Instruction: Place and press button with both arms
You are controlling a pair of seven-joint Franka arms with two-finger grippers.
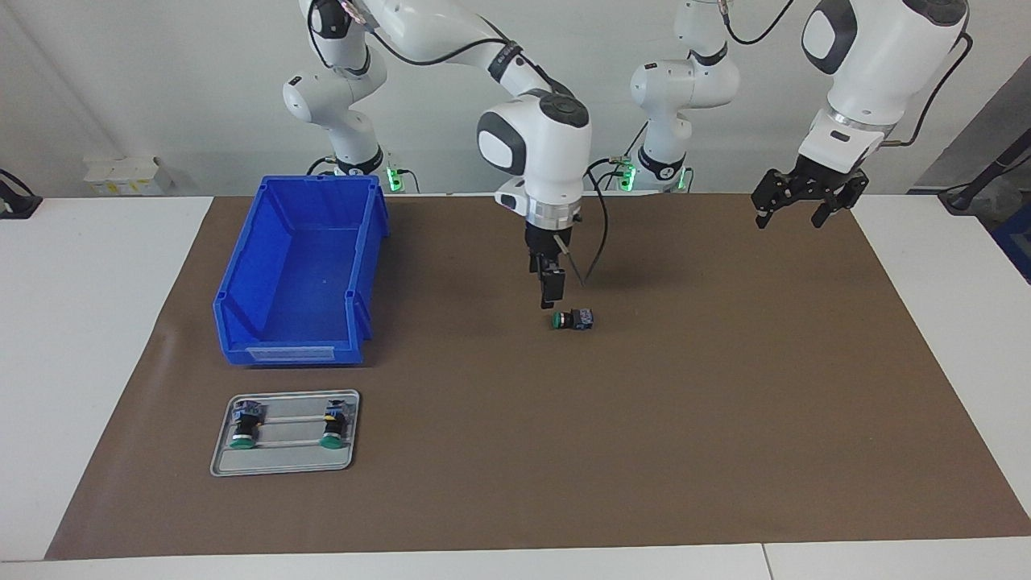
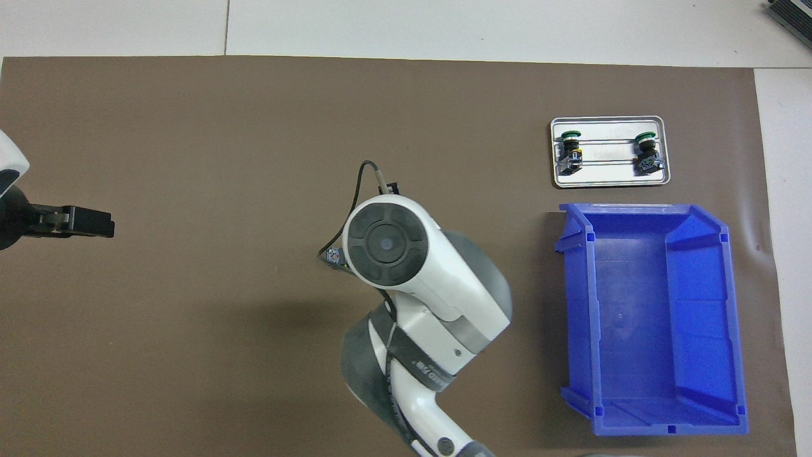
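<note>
A green-capped button (image 1: 573, 319) lies on its side on the brown mat, in the middle of the table, held by nothing. My right gripper (image 1: 549, 296) hangs straight down just above it, a little toward the right arm's end, with nothing in it. In the overhead view the right arm's wrist covers the gripper and most of the button (image 2: 332, 256), so only the button's base peeks out. My left gripper (image 1: 793, 211) waits open and empty, raised over the mat at the left arm's end; its tip (image 2: 95, 222) shows from above.
A blue bin (image 1: 298, 274) stands empty toward the right arm's end. Farther from the robots than the bin lies a small metal tray (image 1: 286, 463) with two more green-capped buttons (image 1: 244, 425) (image 1: 333, 424) on it.
</note>
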